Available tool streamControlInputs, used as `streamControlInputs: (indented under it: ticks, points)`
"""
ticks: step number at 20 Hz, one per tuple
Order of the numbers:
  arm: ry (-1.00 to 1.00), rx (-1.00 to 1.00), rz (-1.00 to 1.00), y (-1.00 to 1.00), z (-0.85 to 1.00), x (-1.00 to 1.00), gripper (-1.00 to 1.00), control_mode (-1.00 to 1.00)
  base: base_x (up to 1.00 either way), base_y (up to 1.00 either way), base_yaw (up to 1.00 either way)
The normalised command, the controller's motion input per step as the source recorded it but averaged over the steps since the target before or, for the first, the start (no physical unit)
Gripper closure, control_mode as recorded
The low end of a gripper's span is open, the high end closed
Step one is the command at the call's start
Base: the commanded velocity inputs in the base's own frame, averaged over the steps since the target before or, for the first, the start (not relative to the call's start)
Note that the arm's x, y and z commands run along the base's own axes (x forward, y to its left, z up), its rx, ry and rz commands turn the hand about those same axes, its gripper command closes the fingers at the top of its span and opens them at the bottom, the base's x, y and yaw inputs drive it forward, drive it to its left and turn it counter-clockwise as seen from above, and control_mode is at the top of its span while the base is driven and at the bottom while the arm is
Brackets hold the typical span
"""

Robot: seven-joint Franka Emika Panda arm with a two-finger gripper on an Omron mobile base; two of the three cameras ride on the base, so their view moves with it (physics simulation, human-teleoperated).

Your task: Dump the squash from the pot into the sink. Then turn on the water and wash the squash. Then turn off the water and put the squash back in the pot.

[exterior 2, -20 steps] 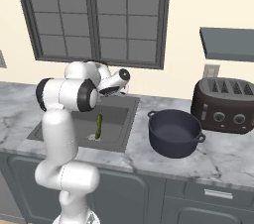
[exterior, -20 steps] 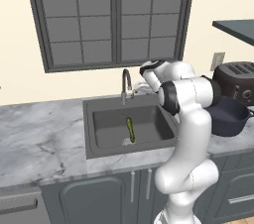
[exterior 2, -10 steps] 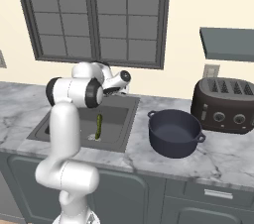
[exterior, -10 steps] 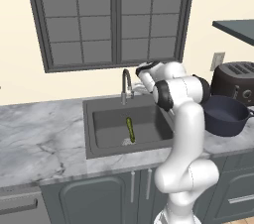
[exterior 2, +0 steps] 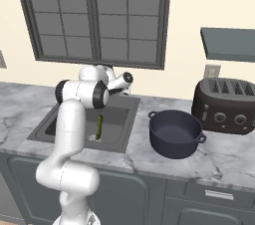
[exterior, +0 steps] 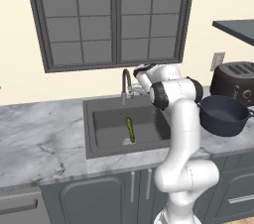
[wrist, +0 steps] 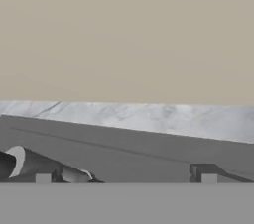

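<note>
End effector [wrist: 126,177] wide apart beside the faucet [exterior: 126,85], empty; squash [exterior: 130,129] in sink [exterior: 99,136].

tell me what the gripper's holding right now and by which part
Nothing. The gripper is open and empty by the faucet; the squash lies loose in the sink.

Brightness: even, soft, fairly bright rendered light.
Shadows: faint inside the dark grey recessed sink basin [exterior: 149,124].
Glare: none.
Sharpness: base views crisp; hand view soft, blurry.
</note>
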Motion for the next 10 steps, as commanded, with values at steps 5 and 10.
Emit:
streamControlInputs:
  ticks: [5,10]
  points:
    - [0.00,0.00,0.00,0.03,-0.13,0.31,-1.00,-1.00,0.00,0.00,0.00]
    - [0.00,0.00,0.00,0.02,-0.16,0.28,-1.00,-1.00,0.00,0.00,0.00]
